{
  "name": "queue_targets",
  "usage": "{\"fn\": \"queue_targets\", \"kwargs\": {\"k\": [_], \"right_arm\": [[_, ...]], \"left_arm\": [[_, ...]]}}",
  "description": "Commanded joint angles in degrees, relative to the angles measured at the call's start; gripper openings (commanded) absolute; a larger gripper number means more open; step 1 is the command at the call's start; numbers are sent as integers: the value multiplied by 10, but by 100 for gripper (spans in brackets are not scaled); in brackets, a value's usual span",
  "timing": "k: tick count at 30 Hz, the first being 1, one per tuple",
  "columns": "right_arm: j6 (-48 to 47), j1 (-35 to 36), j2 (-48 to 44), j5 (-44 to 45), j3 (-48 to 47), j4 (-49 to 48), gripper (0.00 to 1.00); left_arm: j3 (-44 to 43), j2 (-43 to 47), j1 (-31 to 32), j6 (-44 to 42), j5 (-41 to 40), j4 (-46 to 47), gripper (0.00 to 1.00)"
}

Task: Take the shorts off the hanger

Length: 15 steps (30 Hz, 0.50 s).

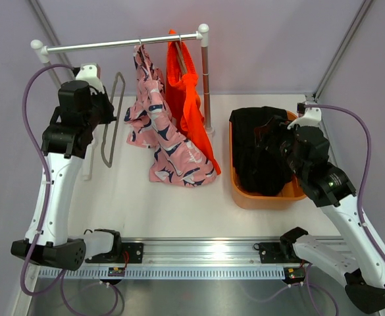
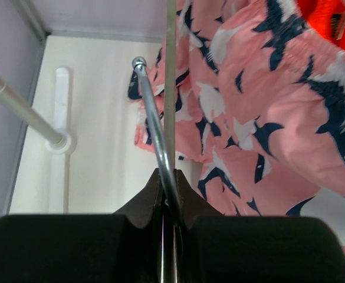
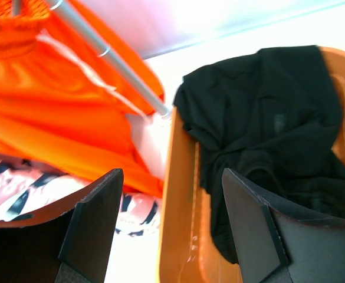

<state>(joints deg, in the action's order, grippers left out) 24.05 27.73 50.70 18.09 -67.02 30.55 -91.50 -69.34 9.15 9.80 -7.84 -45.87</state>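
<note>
The pink printed shorts [image 1: 162, 135] and the orange shorts [image 1: 189, 99] hang on hangers from the rack's rail [image 1: 123, 44]. The black shorts [image 1: 261, 148] lie in the orange basket [image 1: 245, 196]. My left gripper [image 1: 106, 112] is shut on a bare metal hanger [image 1: 111, 131], held left of the pink shorts. In the left wrist view the hanger's wire [image 2: 154, 118] runs between the closed fingers [image 2: 187, 197], with the pink shorts [image 2: 266, 118] beside it. My right gripper [image 1: 271, 141] is open and empty over the basket's left rim [image 3: 175, 224], next to the black shorts [image 3: 266, 118].
The rack's right pole [image 1: 206, 85] stands between the orange shorts and the basket. Its left foot [image 2: 60, 141] rests on the table near my left arm. Grey walls and frame bars close in the back and sides.
</note>
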Motion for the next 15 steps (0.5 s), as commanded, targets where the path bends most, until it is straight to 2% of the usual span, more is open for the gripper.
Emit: {"fn": "queue_targets", "kwargs": {"k": [1,3,15], "right_arm": [[-1,-1,-19,-73,20,-43,77],[-2,0,-25,-85,29,-49,77],[-12,-1,-37,-140,37,-66,78]], "left_arm": [[-43,-15,-26,-31,119,63,5],[-56,-24,-41,-30,156,81,4],[-107,-87,-83,-26,181,112,0]]}}
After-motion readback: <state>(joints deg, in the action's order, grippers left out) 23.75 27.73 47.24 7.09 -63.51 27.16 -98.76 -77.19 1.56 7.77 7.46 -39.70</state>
